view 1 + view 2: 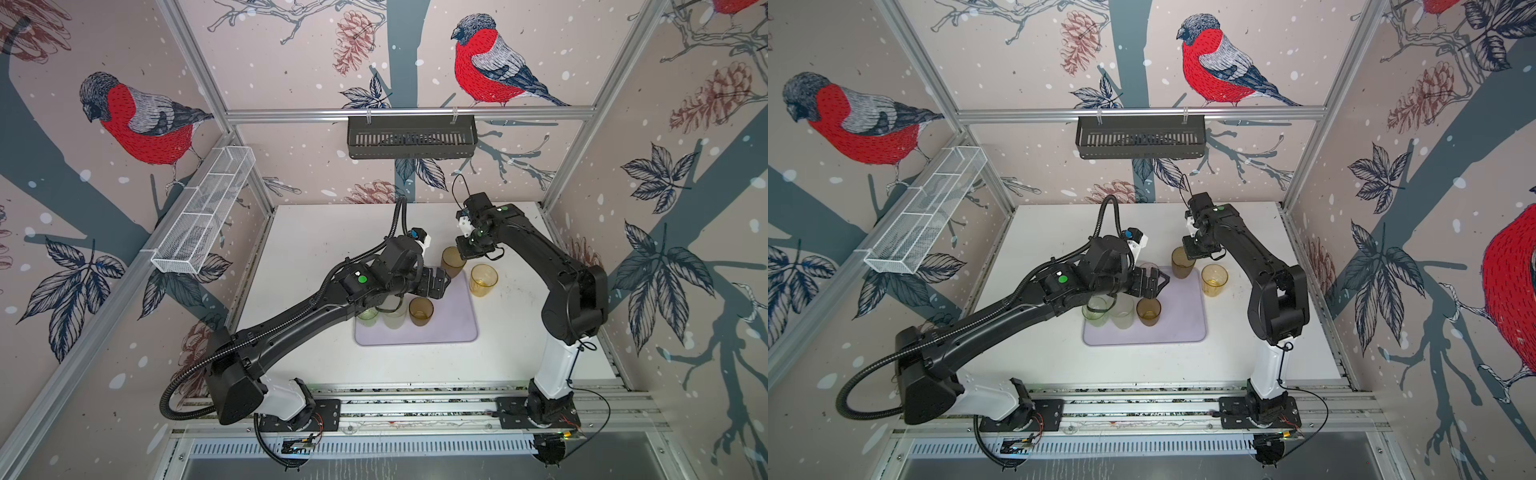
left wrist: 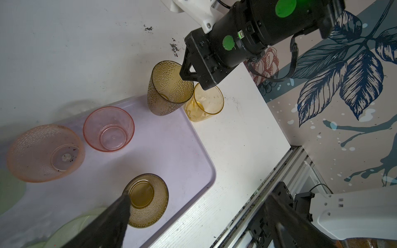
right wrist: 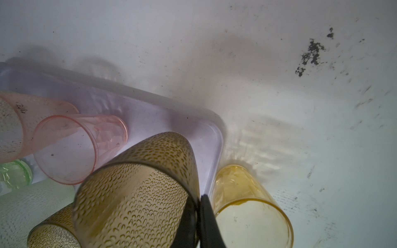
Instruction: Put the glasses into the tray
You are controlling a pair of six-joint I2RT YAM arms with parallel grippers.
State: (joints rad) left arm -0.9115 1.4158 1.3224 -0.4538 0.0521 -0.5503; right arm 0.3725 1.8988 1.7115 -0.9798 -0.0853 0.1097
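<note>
Lavender tray (image 1: 455,326) mid-way on the white table (image 1: 316,241). Along the tray's near edge, upright and side by side: green glass (image 1: 368,318), frosted pale green glass (image 1: 394,319), near amber glass (image 1: 421,312). Farther back on the tray, smooth pink glass (image 2: 108,130) and dimpled pink glass (image 2: 45,153), both upright, clear in the left wrist view, mostly hidden under the left arm in both top views. Right gripper (image 1: 463,254) clamped on the rim of the held amber glass (image 1: 451,265): one finger inside the mouth, one outside, wall pinched between. Held amber glass tilted, base at the tray's far right corner; cannot tell whether the base touches the tray. Yellow glass (image 1: 483,280) upright on the table, off the tray, just beside its right edge and just beside the held amber glass. Left gripper (image 1: 442,286) over the tray's far part, jaws spread wide, nothing between them, between the pink glasses and the held amber glass. One blurred finger (image 2: 111,219) of it across the near amber glass's rim in the left wrist view. Black slotted basket (image 1: 411,137) hung on the back wall rail, white wire basket (image 1: 203,216) on the left wall.
</note>
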